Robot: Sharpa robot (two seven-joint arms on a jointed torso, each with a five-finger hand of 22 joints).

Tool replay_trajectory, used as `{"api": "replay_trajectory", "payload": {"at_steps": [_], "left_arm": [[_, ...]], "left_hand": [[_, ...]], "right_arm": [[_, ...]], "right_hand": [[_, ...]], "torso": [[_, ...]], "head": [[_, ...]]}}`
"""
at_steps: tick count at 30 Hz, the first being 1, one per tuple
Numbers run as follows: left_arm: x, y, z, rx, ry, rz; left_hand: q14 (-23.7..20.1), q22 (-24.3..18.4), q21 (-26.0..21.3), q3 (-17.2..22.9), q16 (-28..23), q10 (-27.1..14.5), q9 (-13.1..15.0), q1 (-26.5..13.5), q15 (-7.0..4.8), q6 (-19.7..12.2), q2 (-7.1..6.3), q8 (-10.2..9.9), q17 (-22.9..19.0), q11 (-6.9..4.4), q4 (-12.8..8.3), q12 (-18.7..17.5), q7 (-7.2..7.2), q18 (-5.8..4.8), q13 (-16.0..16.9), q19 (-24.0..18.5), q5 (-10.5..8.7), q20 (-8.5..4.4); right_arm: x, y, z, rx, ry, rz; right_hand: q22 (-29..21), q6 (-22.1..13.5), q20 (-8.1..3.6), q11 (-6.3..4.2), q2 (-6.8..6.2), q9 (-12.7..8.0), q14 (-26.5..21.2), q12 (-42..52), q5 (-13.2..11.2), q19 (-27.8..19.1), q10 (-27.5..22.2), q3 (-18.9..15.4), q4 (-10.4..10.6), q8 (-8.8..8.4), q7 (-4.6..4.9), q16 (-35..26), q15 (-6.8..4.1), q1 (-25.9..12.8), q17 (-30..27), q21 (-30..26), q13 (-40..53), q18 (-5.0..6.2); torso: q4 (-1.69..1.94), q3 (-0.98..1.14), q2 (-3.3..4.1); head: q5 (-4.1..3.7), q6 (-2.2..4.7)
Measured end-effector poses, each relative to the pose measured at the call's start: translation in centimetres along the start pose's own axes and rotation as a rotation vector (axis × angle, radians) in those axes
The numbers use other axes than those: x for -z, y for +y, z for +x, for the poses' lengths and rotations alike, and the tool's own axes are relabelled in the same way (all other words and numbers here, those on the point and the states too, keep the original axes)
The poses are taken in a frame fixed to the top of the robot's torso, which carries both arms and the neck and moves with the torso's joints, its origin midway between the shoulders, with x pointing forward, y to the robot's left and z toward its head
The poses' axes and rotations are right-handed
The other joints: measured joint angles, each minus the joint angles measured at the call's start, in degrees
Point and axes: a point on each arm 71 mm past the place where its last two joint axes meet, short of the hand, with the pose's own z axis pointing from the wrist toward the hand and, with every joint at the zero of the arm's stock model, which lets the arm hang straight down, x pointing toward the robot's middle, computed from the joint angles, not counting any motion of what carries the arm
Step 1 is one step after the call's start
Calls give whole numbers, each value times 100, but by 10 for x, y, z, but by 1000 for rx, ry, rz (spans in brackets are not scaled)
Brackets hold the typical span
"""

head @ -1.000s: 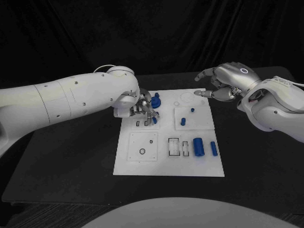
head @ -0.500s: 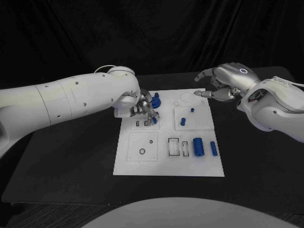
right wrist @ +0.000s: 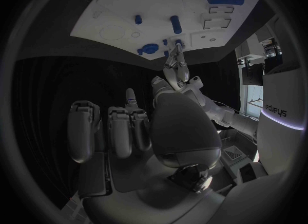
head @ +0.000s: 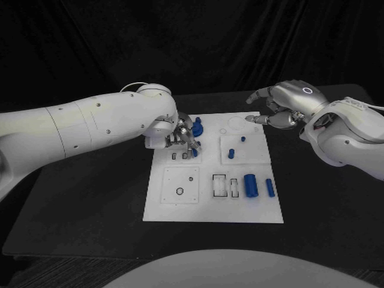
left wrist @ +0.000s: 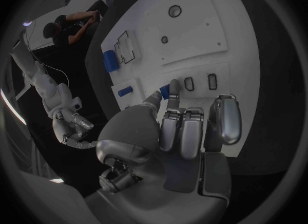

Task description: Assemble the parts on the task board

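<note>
Black table (head: 88,204); white task board (head: 211,211) flat mid-table.

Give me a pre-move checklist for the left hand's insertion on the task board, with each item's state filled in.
1. Left hand holds a small blue part at its fingertips: ok.
2. Part sits over the row of small slots: ok, right beside them.
3. Part seated in a slot: cannot tell, fingers hide it.
4. Right hand clear of the work area: ok, it hovers at the far right corner of the task board holding nothing.
5. Other blue parts out of the left hand's way: not all, a large one lies just beyond the fingers.
</note>
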Motion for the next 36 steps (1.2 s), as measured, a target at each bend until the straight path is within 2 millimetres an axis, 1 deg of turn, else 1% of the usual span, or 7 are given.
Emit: {"api": "replay_trajectory", "payload": {"at_steps": [11, 14, 21, 24, 28, 31, 36], "left_arm": [[-1, -1, 0, 0, 0, 6], [-1, -1, 0, 0, 0, 7], [-1, -2, 0, 0, 0, 13], [-1, -2, 0, 0, 0, 15], [-1, -1, 0, 2, 0, 17], [0, 1, 0, 5, -1, 16], [2, 6, 1, 13, -7, 13]], "left_hand": [[0, 0, -42, 187, 0, 0, 27, 48, 0, -34, -48, -74, -1, 0, -123, 0, 8, 0, 0, -21, 114, -21], [0, -1, -66, 282, 0, 0, 39, 53, 0, -43, -53, -98, -1, 0, -186, 0, -1, 0, 0, -21, 170, -21], [0, -1, -68, 681, 0, 0, 87, 137, 0, -53, -138, -143, -1, 0, -425, 0, 12, 0, 0, -21, 363, -21], [0, -1, -71, 859, 0, 3, 120, 148, 0, -53, -151, -165, -2, -41, -517, 0, 34, 0, 0, -1, 434, -41], [0, -1, -87, 1134, 0, 3, 173, 58, 0, -50, -241, -170, -2, -41, -641, 0, 53, 0, 0, -1, 602, -41], [0, -1, -87, 1315, 0, 3, 223, 11, 0, -16, -288, -179, -2, -41, -686, 0, 42, 0, 0, 29, 703, -71], [21, -1, -87, 1422, 0, 3, 271, -59, -21, 2, -357, -179, -2, -41, -704, 0, 41, -1, 0, 75, 776, -68]], "right_arm": [[0, 0, 1, 1, 8, 4], [0, 0, 1, 1, 9, 5], [0, 0, 1, 2, 14, 8], [0, -1, 1, 2, 16, 10], [0, -1, 2, 3, 19, 12], [0, -2, 2, 3, 21, 15], [1, -2, 2, 4, 25, 19]], "right_hand": [[-1, 0, 0, 0, 24, -6, 0, 0, 0, 0, 0, 0, 0, 0, 0, 0, 0, 24, 0, 0, 0, 0], [-1, 20, 0, 0, -2, -9, 0, 0, 27, 0, 0, 0, 0, 0, 20, 0, 0, 49, 0, 0, 0, 0], [-1, 20, 0, 0, 36, -19, 0, 0, 84, 0, 0, 1, -32, 0, 20, 0, 0, 87, 0, -22, 0, 0], [-1, 20, 0, 0, 36, -19, 0, 0, 88, 0, 0, 1, -32, 0, 20, 0, 0, 87, 0, -22, 0, 0], [-1, 20, 0, 0, 36, -25, 0, 0, 88, 0, 0, 1, -32, 0, 20, 0, 0, 87, 0, -22, 0, 0], [-1, 20, 0, 0, 36, -25, 0, 0, 88, 0, 0, 1, -32, 0, 20, 0, 0, 87, 0, -22, 0, 0], [-2, 20, 0, 0, 35, -25, 0, 0, 88, 0, 0, 1, -32, 0, 20, 0, 0, 87, 0, -22, 0, 0]], "torso": [[0, -4, -1], [0, -4, -1], [3, -4, -1], [3, -4, -1], [3, -4, -1], [3, -4, -1], [5, -4, -1]], "head": [[3, 0], [3, 0], [0, 0], [3, 0], [4, 0], [7, -1], [15, -1]]}}
